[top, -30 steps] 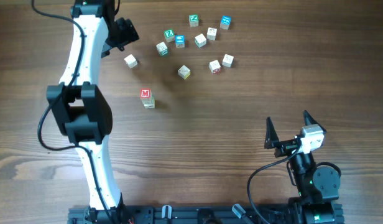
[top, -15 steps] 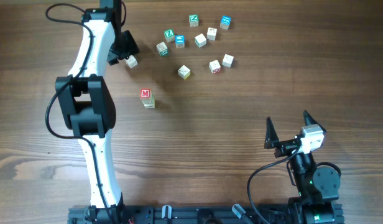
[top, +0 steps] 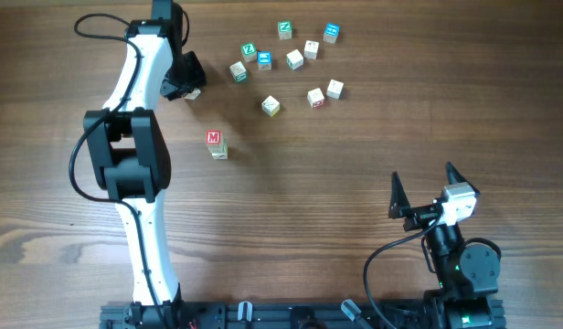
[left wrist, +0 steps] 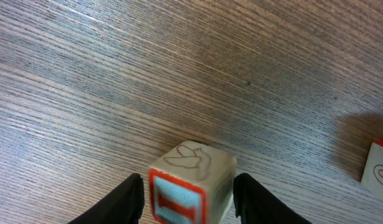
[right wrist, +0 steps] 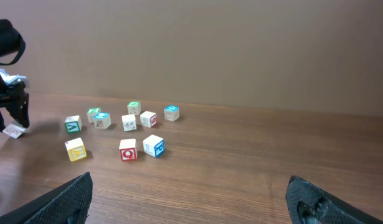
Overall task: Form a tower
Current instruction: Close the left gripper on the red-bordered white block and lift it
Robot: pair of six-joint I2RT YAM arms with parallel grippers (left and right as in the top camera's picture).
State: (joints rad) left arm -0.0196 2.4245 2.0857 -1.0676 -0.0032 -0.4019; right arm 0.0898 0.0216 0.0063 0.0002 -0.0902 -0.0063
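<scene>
Though apparently snug, bird-faced cube (left wrist: 193, 180) between left gripper's (left wrist: 189, 190) jaws.

Bright even light, soft shadows, sharp

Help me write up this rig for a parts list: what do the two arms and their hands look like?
The left arm has white links and bulky black joint housings, with a black cable looping beside it. The left hand is black. The right arm is black, with a white block by the wrist. The right hand has two black pointed fingers.
</scene>
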